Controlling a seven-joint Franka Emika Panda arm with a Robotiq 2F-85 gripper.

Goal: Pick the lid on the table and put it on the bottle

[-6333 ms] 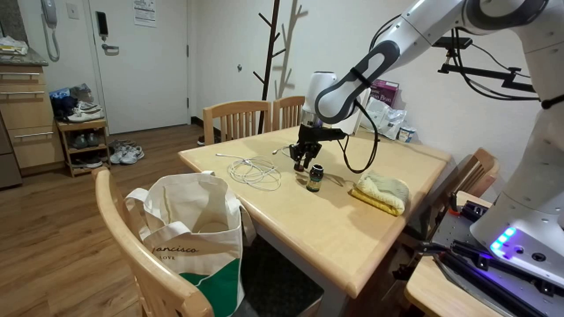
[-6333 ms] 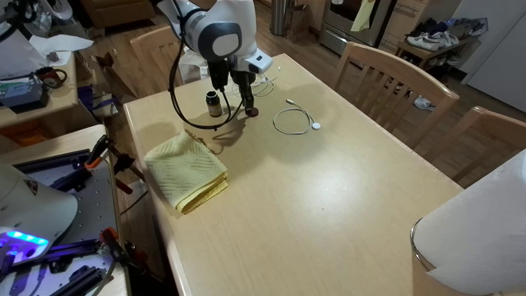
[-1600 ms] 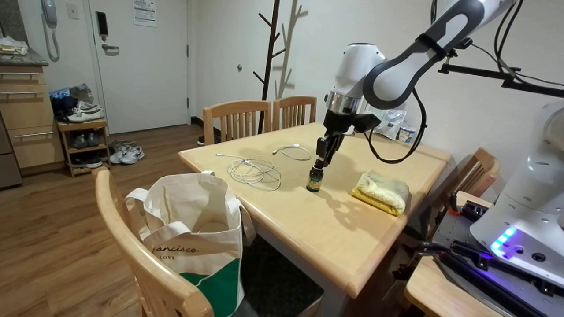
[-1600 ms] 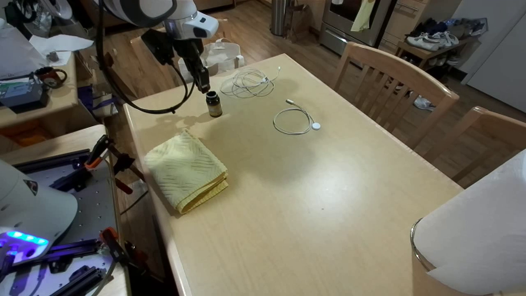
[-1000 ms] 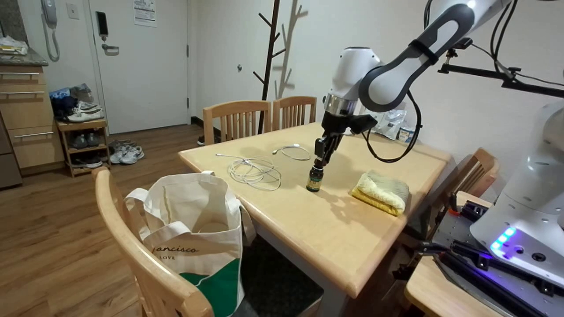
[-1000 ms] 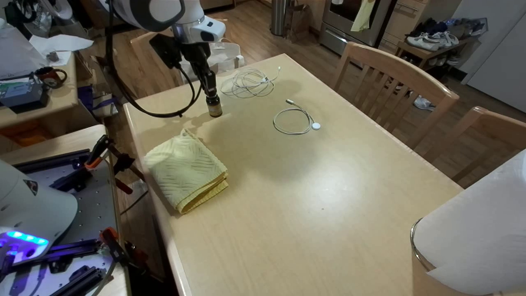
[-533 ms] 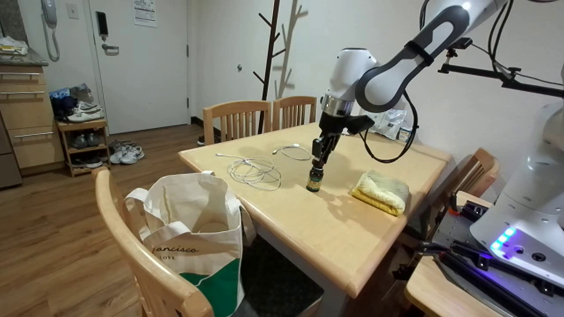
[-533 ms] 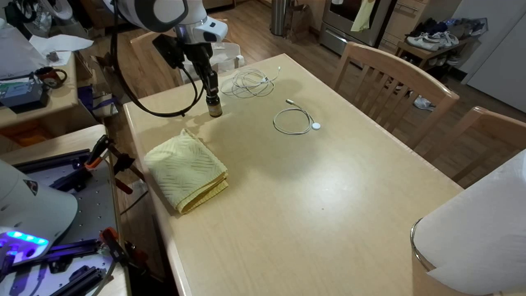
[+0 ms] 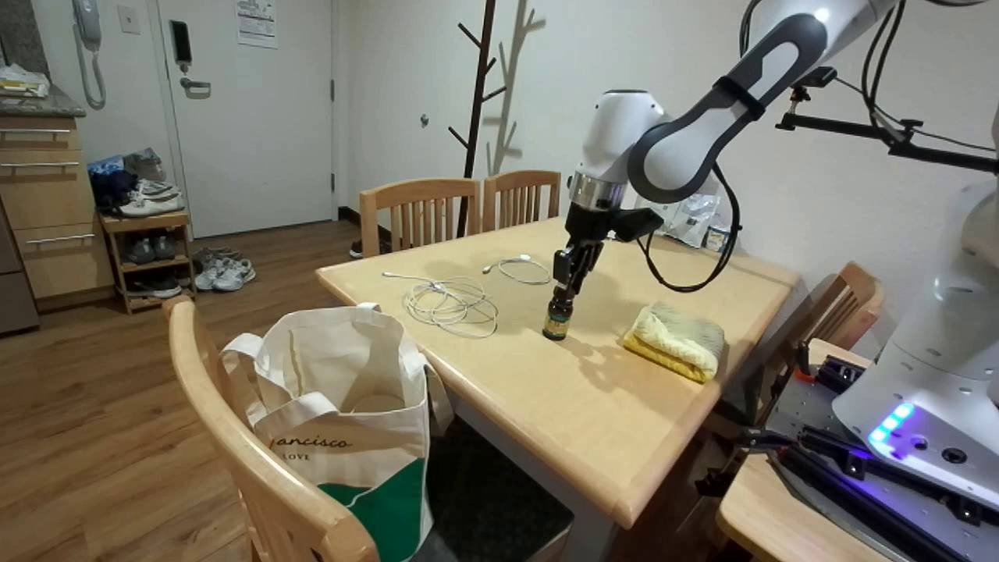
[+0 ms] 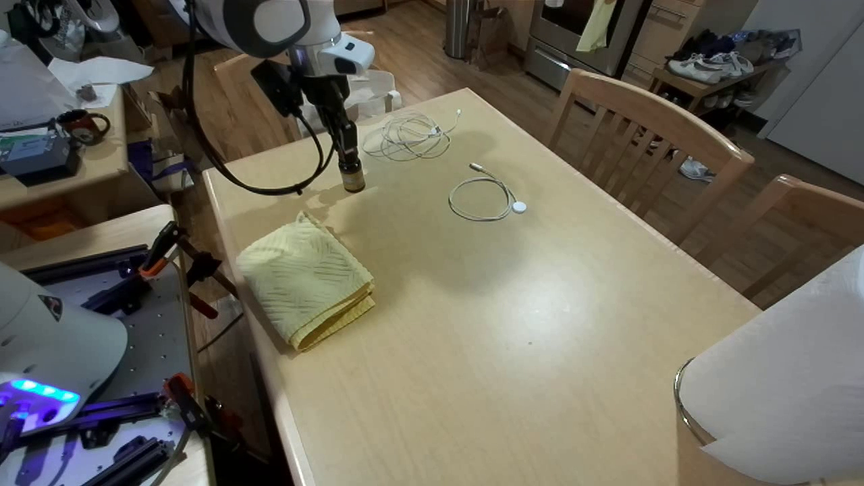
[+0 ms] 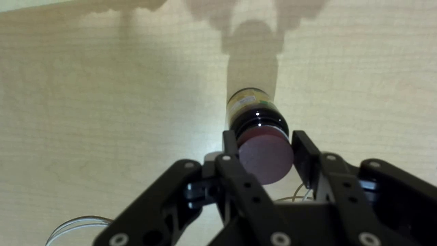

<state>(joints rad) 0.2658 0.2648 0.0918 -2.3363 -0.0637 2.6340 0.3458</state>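
The bottle [image 9: 556, 323] is small and dark with a yellowish label. It stands upright on the table in both exterior views [image 10: 353, 179] and in the wrist view [image 11: 251, 104]. The lid [image 11: 267, 160] is flat, round and dark reddish-brown. It lies between my two fingers, which touch its sides. My gripper [image 11: 263, 141] is shut on the lid and sits right over the bottle's mouth, slightly tilted, in both exterior views [image 9: 565, 292] [image 10: 349, 156]. The lid is at the bottle's top; whether it is seated on the rim cannot be told. The fingers mostly hide it in the exterior views.
A folded yellow cloth [image 9: 676, 343] lies beside the bottle. A coiled white cable [image 9: 451, 306] and a shorter cable [image 10: 480, 200] lie on the table [image 10: 540, 378]. A white paper-towel roll [image 10: 783, 378] stands far off. A tote bag [image 9: 343, 390] sits on a chair.
Several seconds ago my gripper had the lid at the tabletop beside the bottle. It has since lifted it over the bottle and come down onto its top. In the last half second it lowers slightly.
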